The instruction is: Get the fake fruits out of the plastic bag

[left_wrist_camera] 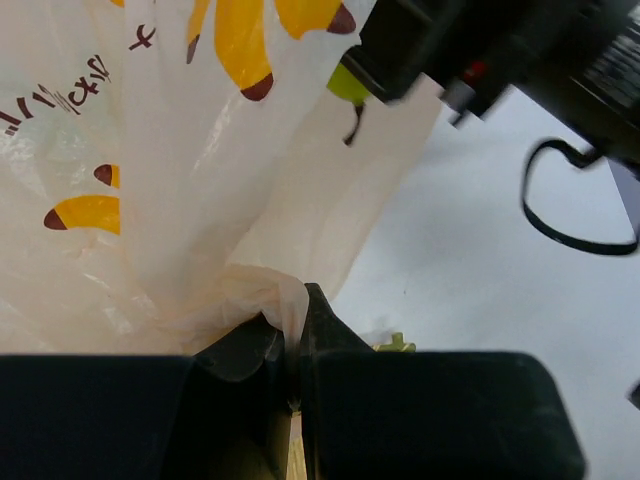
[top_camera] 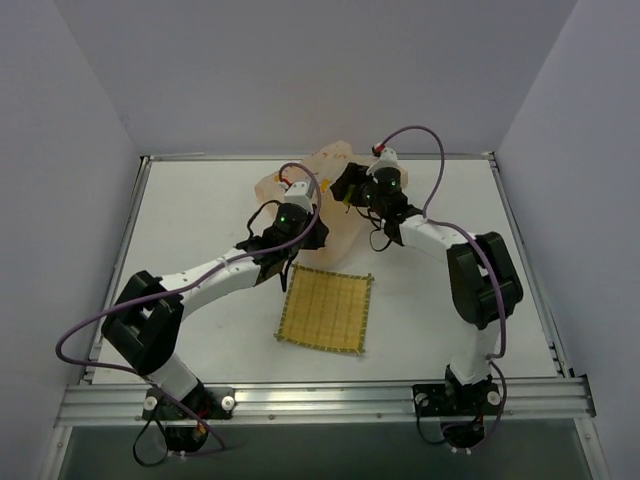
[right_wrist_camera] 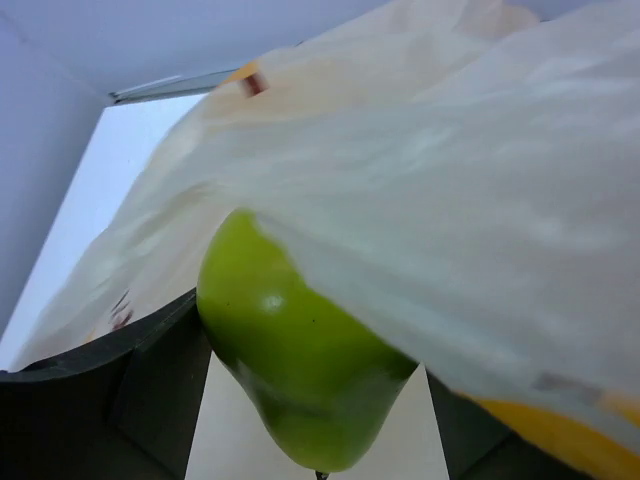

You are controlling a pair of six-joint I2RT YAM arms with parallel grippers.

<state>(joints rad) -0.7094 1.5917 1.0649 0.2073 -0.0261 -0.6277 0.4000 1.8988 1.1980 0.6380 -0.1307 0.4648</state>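
The plastic bag point(top_camera: 325, 185), pale peach with banana prints, lies crumpled at the back middle of the table. My left gripper point(top_camera: 303, 226) is shut on a fold of its edge, as the left wrist view point(left_wrist_camera: 290, 318) shows. My right gripper point(top_camera: 350, 186) is at the bag's right side and is shut on the green pear point(right_wrist_camera: 300, 370). The pear sits between the fingers point(right_wrist_camera: 150, 385), half covered by bag film point(right_wrist_camera: 450, 230). A bit of the pear also shows in the left wrist view point(left_wrist_camera: 347, 85). The lime-like ball and the mango are hidden.
A square yellow woven mat point(top_camera: 325, 308) lies on the white table in front of the bag, between the two arms. Grey walls enclose the table on three sides. A metal rail point(top_camera: 320, 400) runs along the near edge.
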